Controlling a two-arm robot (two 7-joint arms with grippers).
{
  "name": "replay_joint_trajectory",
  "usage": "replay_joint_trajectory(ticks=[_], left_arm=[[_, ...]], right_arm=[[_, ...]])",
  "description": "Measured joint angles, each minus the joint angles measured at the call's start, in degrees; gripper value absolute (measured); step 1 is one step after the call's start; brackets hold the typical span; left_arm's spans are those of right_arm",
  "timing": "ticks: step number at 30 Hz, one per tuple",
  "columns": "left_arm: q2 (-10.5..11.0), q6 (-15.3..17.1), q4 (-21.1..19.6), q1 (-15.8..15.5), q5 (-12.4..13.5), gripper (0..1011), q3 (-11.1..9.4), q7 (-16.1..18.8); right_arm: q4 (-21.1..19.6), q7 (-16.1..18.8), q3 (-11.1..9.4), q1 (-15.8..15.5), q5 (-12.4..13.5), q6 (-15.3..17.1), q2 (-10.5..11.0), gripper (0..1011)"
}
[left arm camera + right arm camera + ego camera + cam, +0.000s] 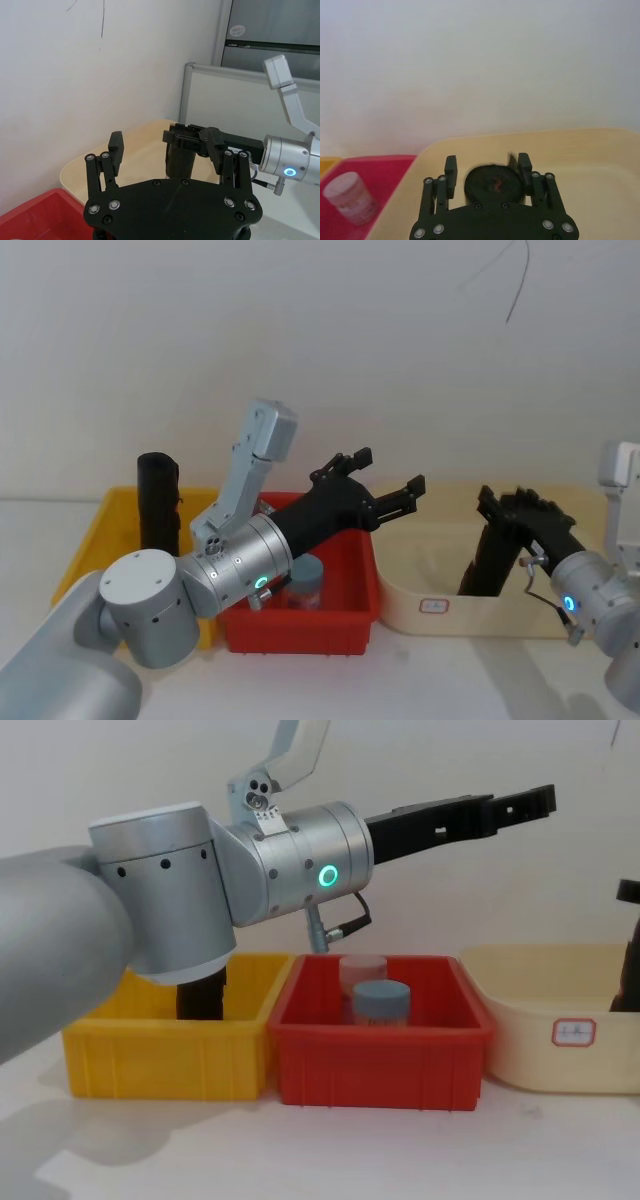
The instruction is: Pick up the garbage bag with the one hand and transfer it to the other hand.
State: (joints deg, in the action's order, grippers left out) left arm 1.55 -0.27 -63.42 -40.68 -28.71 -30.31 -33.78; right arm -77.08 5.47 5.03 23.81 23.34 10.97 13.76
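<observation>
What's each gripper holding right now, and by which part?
The left gripper is open above the red bin, holding nothing. The right gripper straddles the garbage bag at its top end in the beige bin; a firm grip cannot be told.

I take this for a lab bench set up in an office: bare white wall (300, 340), white table (300, 1150) with yellow (165, 1050), red (380, 1065) and beige (540, 1065) sorting bins, and an office partition (235, 100) (grey-framed) behind.

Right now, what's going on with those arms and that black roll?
Left gripper open, empty, over red bin. Right gripper around black roll, in beige tub. Nothing blocking.
</observation>
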Motion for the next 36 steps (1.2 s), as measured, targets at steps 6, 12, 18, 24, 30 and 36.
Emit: replay_joint_trajectory(ticks=[6,12,18,24,30,36], left_arm=[[0.1,0.0,-0.2,0.1,0.0,1001,0.0,0.1],[0.8,-0.3,-1.7,1.2,0.1,1001,0.5,1.9],[1.8,-1.0,-4.4,3.3,0.3,1002,1.7,4.7],[3.0,-2.1,-7.5,6.2,0.5,1001,3.3,8.0],[3.9,-3.0,-10.2,8.8,0.8,1001,5.1,10.9],[4.9,-4.1,-12.9,11.4,1.6,1001,7.1,14.0]], right_arm=[[0.7,-0.7,-0.5,0.2,-0.9,0.1,0.2,862],[-0.4,-1.8,0.0,0.1,-3.3,-0.7,0.6,1001],[-1.9,-2.9,0.8,-0.2,-5.8,-1.9,1.1,1001],[-3.4,-3.8,1.7,-0.2,-8.6,-2.9,1.8,1001],[-4.4,-3.5,2.5,0.0,-10.2,-3.5,2.4,1001],[-5.3,-1.6,3.5,-0.1,-10.6,-3.6,2.7,1001]])
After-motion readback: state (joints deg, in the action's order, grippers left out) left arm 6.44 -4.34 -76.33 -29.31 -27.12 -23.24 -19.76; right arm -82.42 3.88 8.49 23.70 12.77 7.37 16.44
